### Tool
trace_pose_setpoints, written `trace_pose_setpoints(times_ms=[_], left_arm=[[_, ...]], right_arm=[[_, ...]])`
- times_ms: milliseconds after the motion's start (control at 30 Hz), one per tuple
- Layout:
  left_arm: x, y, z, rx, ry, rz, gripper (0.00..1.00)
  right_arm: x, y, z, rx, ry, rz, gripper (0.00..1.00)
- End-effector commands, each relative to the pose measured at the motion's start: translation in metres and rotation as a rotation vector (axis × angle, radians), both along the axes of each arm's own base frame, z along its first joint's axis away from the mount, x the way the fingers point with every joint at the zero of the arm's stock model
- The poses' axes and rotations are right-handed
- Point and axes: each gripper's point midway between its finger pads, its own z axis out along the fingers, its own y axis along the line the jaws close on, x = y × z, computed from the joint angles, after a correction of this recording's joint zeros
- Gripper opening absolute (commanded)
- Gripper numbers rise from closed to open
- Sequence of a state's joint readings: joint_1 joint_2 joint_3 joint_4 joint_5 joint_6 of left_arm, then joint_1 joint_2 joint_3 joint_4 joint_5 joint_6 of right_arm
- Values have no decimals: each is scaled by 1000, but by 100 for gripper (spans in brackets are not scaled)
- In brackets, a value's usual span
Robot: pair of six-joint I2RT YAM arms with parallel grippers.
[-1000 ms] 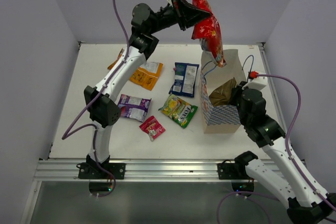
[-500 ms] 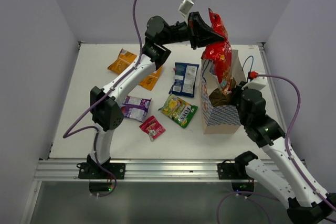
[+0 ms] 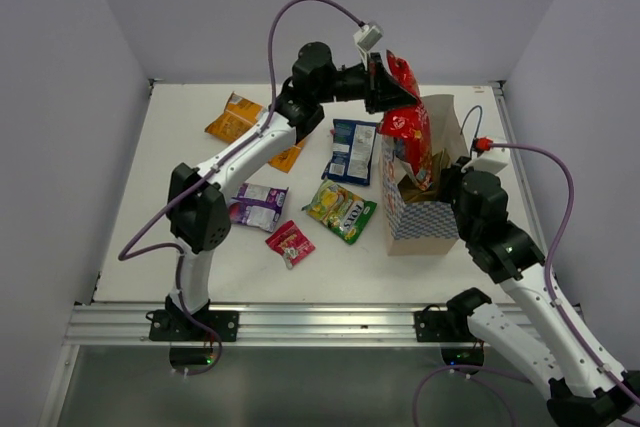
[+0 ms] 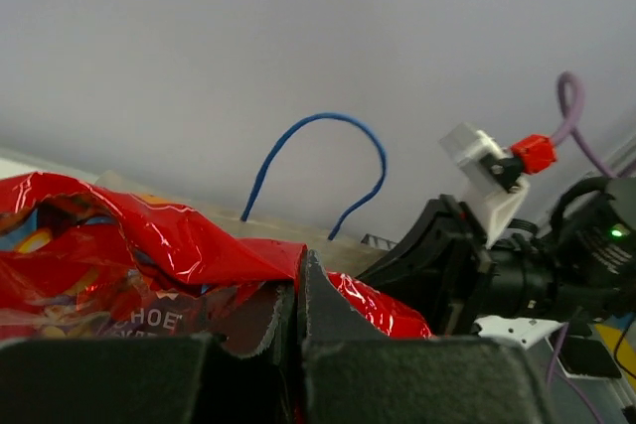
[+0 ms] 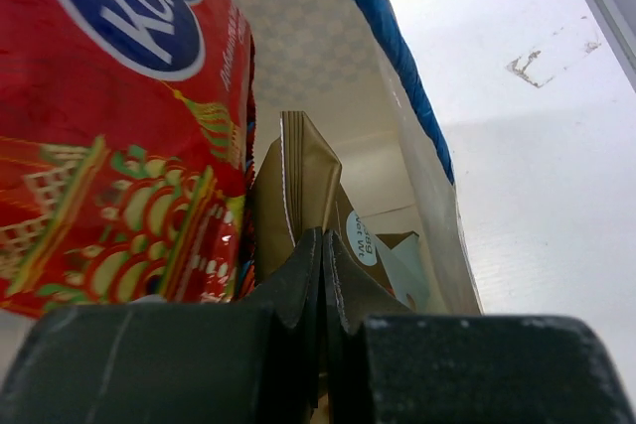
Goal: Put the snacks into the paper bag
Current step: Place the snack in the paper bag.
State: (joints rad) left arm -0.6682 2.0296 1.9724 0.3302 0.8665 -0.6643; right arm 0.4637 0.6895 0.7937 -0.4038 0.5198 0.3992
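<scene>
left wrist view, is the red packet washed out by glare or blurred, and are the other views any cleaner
Left wrist: red packet sharp, small white glints on its creases, no washout; right wrist: its print looks slightly soft up close, paper bag interior shaded; top external: evenly lit, sharp, only faint shadows.

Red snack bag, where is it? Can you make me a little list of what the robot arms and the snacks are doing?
Red packet: hanging upright, lower end dipping into the paper bag
Left gripper: shut on the red packet's top
Right gripper: shut on the paper bag's rim
On the table: orange packet, blue packet, purple packet, green packet, small pink packet
</scene>
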Motion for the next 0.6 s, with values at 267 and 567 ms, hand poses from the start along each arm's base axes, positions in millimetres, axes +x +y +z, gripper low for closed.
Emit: trace_pose_setpoints(times_ms=[267, 567], left_arm=[[0, 33, 48, 68, -176, 187, 0], [-7, 28, 32, 115, -133, 120, 0]], right_arm=[[2, 1, 14, 32, -52, 1, 0], [1, 2, 14, 40, -53, 4, 0]])
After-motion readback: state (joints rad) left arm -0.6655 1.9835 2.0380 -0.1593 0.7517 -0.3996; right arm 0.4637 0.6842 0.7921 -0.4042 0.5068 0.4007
